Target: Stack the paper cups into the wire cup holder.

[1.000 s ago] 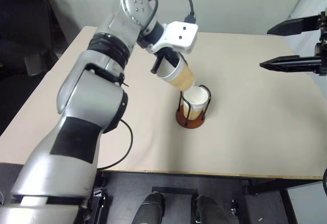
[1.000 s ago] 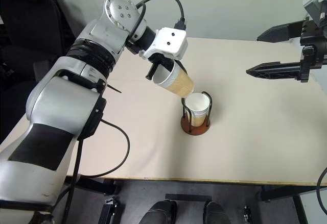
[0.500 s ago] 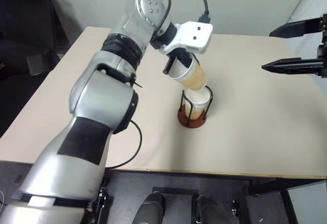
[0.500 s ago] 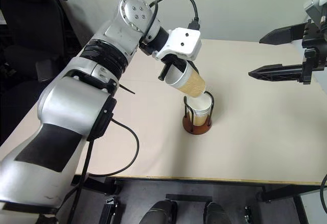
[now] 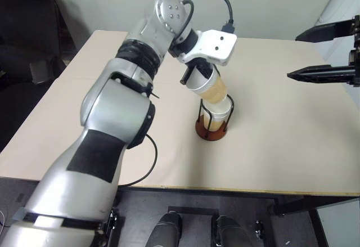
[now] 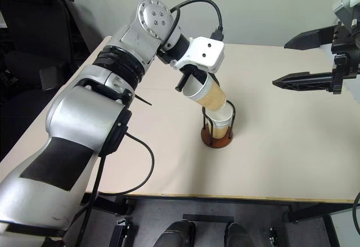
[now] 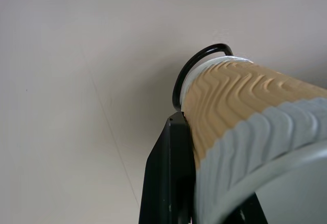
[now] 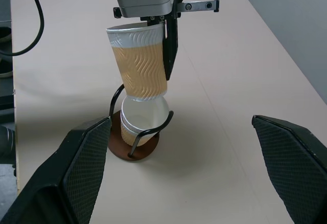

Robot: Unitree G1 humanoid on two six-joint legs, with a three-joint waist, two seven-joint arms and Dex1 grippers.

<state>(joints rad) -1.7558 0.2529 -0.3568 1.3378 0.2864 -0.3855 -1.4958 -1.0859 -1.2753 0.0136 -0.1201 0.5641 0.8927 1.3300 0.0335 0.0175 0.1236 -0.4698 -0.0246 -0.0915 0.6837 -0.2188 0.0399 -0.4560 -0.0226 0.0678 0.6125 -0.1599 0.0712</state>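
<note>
At frame centre my left gripper (image 6: pixel 191 81) clamps a paper cup (image 6: pixel 209 93), tilted, its base entering the cups (image 6: pixel 220 124) in the wire cup holder (image 6: pixel 217 137). My right gripper (image 6: pixel 306 55), upper right, gapes wide.

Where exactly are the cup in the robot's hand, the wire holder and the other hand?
held cup (image 8: pixel 139 73), right wrist view, on its tan ribbed side
wire holder (image 8: pixel 134 151), right wrist view, on its brown base
right gripper (image 6: pixel 306 57), right eye view, between its fingertips
</note>
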